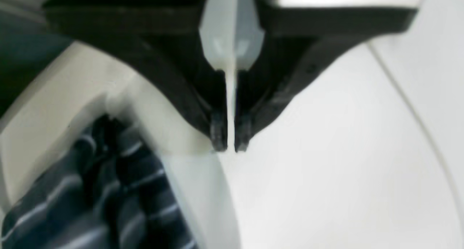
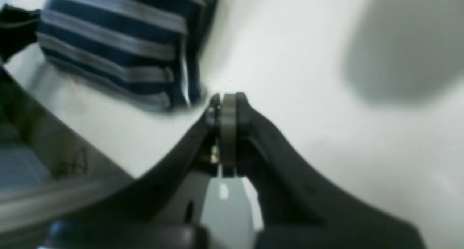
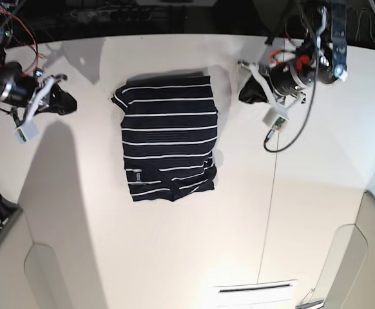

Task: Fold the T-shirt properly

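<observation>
Left end effector [image 1: 231,147]: black fingers nearly pressed together, a hairline gap, empty. Right end effector [image 2: 227,100]: pressed together, empty. Both apart from the dark navy white-striped soft fabric T-shirt [image 3: 168,135], folded into a rectangle mid white bench [image 3: 174,257].

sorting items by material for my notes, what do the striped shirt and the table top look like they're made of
T-shirt: looks like soft knit fabric, matte, dark navy with thin white stripes; it lies limp with small wrinkles and rumpled edges at the hem. Exact fibre cannot be told.

Table: a smooth, hard white surface, probably laminate or painted board; it shows soft shadows and a thin straight seam line, with no visible grain.
</observation>
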### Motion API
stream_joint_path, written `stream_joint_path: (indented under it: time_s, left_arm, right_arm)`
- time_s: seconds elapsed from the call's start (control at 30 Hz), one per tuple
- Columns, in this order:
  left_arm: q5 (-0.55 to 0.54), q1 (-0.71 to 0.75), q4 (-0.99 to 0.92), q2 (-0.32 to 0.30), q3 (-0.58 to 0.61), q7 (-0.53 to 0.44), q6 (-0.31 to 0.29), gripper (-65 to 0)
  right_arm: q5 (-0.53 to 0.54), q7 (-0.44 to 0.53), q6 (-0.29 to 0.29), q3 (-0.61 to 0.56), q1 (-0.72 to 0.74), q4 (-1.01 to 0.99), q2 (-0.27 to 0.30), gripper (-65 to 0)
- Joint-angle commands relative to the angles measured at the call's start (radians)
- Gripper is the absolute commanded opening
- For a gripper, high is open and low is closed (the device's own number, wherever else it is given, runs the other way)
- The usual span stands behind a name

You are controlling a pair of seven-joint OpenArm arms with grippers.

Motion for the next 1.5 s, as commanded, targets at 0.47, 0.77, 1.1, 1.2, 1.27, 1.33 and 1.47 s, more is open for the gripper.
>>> stream_joint_path:
  time_s: [0.47, 0.77, 1.1, 1.2, 1.27, 1.33, 1.47]
  left_arm:
    - [0.022, 0.591, 0.235, -0.003, -0.129, 0.013, -0.010, -60.7]
    - [0.254, 0.692, -0.012, -0.082, -0.020, -0.145, 0.012, -60.7]
    - [0.394, 0.437, -0.665, -0.156, 0.295, -0.369, 0.042, -60.6]
    - [0.395, 0.316, -0.843, -0.144, 0.383, -0.390, 0.042, -60.6]
    - [0.395, 0.242, -0.943, -0.133, 0.435, -0.403, 0.042, -60.6]
    - [0.395, 0.180, -1.020, -0.113, 0.472, -0.403, 0.042, -60.6]
    - [0.394, 0.100, -1.113, -0.052, 0.507, -0.430, 0.043, -60.7]
  right_arm:
    - [0.070, -0.056, 0.019, 0.044, -0.413, 0.016, 0.085, -65.0]
    - [0.066, -0.056, 0.019, 0.026, -0.648, -0.006, 0.066, -65.0]
    - [-0.110, 0.127, 0.003, -0.259, -0.615, -0.330, 0.060, -65.0]
    - [-0.198, 0.158, -0.007, -0.391, -0.537, -0.444, 0.050, -65.0]
    - [-0.262, 0.161, -0.008, -0.464, -0.484, -0.520, 0.033, -65.0]
    - [-0.311, 0.178, -0.009, -0.512, -0.437, -0.597, 0.011, -65.0]
    - [-0.381, 0.193, -0.019, -0.555, -0.334, -0.736, -0.039, -65.0]
